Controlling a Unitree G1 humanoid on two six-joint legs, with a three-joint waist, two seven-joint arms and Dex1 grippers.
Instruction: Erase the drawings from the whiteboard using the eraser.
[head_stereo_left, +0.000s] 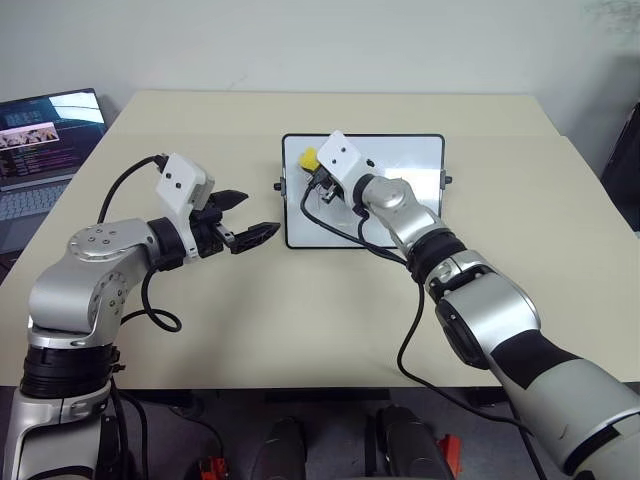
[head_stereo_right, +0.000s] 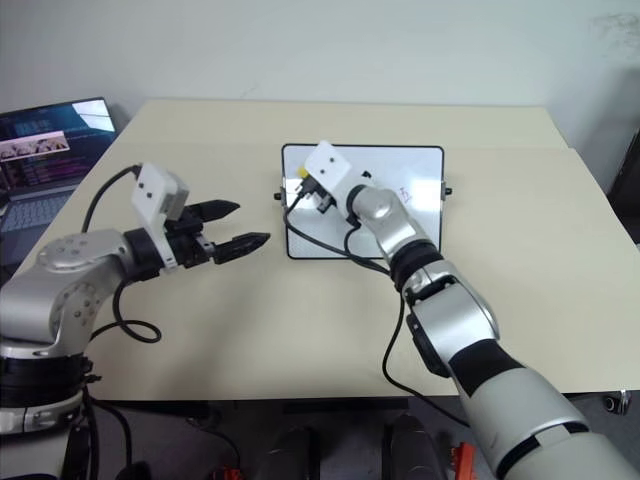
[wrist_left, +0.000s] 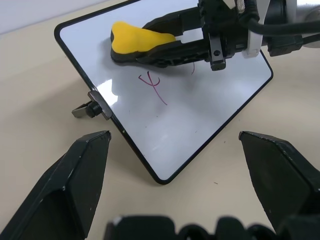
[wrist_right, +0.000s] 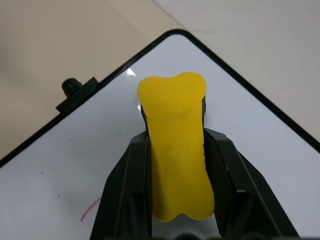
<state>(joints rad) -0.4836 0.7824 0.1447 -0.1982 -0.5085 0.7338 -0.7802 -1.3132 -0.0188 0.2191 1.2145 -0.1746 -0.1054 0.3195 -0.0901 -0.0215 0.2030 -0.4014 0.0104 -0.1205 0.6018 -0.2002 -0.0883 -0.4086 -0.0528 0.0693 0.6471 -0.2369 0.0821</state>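
Observation:
The whiteboard (head_stereo_left: 405, 160) lies flat on the tan table, beyond its middle. My right gripper (head_stereo_left: 314, 172) is shut on the yellow eraser (head_stereo_left: 309, 157) over the board's far left corner. The eraser (wrist_right: 177, 145) sits between the two black fingers (wrist_right: 125, 190), its black underside at the board's surface (wrist_left: 200, 110). A thin red Y-shaped drawing (wrist_left: 152, 86) lies on the board beside the eraser (wrist_left: 132, 39). Small red marks (head_stereo_right: 404, 192) show near the right end. My left gripper (head_stereo_left: 250, 215) hovers open and holds nothing, just left of the board's near left corner.
An open laptop (head_stereo_left: 40, 140) stands off the table's left edge. Small black knobs (head_stereo_left: 446, 181) stick out from the board's short sides. Black cables hang from both wrists, and the right one loops over the board's near edge.

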